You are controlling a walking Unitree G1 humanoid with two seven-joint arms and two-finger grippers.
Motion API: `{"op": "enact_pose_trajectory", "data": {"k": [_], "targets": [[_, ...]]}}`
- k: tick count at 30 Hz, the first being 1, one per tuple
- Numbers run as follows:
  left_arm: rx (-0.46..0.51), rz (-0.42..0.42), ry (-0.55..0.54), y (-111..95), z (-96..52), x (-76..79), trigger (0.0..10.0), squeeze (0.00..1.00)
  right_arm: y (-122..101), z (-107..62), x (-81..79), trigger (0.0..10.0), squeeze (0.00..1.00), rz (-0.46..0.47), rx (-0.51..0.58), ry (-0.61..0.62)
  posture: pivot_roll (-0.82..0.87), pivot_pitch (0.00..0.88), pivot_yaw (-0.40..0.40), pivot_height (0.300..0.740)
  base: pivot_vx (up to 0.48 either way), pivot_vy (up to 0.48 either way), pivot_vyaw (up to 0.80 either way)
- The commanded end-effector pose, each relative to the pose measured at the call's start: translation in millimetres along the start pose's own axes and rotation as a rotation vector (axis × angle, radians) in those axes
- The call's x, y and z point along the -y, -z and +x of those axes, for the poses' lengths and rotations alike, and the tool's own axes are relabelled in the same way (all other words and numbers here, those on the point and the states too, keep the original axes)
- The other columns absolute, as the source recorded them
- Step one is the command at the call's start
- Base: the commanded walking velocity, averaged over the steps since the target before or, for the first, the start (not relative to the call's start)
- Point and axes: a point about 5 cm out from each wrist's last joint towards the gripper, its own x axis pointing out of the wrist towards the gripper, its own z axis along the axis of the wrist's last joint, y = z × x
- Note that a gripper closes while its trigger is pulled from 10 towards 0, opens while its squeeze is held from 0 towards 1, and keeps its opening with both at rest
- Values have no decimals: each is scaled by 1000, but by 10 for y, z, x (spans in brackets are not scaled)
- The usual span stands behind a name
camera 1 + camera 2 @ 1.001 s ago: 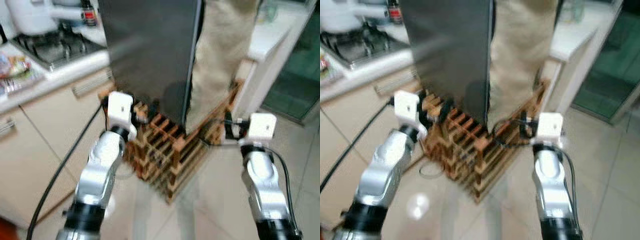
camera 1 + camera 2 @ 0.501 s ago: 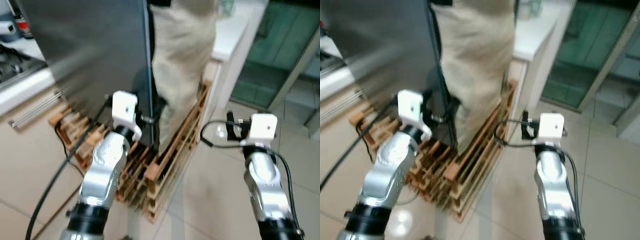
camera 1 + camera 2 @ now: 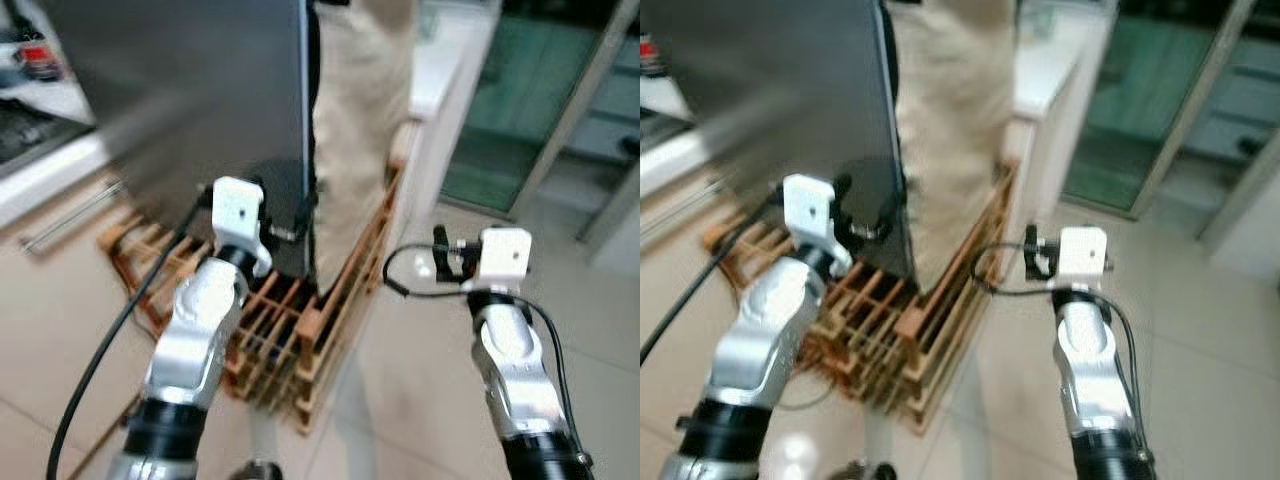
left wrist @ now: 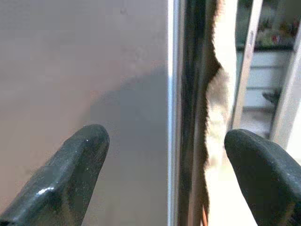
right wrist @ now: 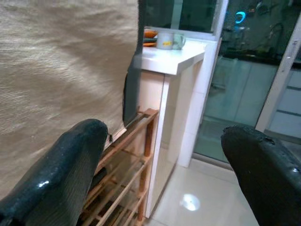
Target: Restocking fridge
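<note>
- Facing the closed fridge (image 3: 200,100) at 11 o'clock, on a pallet (image 3: 300,330).
- Holding left end effector (image 4: 167,155) wide at the door edge; right end effector (image 5: 160,155) wide, empty.
- Restocking seemingly not begun.

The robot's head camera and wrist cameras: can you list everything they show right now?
Fridge: one, dark grey, standing on the pallet, straight ahead.
Cloth cover: one, beige, hanging down the fridge's side.
Wooden pallet: one, brown slats, on the floor under the fridge.
Counters: two, white, one on each side of the fridge; a cup stands on the right one.
Glass door: one, green-tinted, far right.
Floor: pale glossy tiles.
Cables: two, black, one along each arm.
Left gripper: open, fingers either side of the fridge's front edge.
Right gripper: open, empty, raised beside the pallet.
</note>
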Motion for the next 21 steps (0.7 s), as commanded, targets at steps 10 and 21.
{"op": "enact_pose_trajectory", "data": {"k": [10,21], "targets": [[-3,-53,44,-55,119,145,10000,0,20,43,2,10000,0,2,-7,-5,-79,0,6,740,0,0,0],[12,-68,-37,-81,331,82,10000,0,15,62,32,10000,0,-4,-2,1,-97,0,5,740,0,0,0]]}}
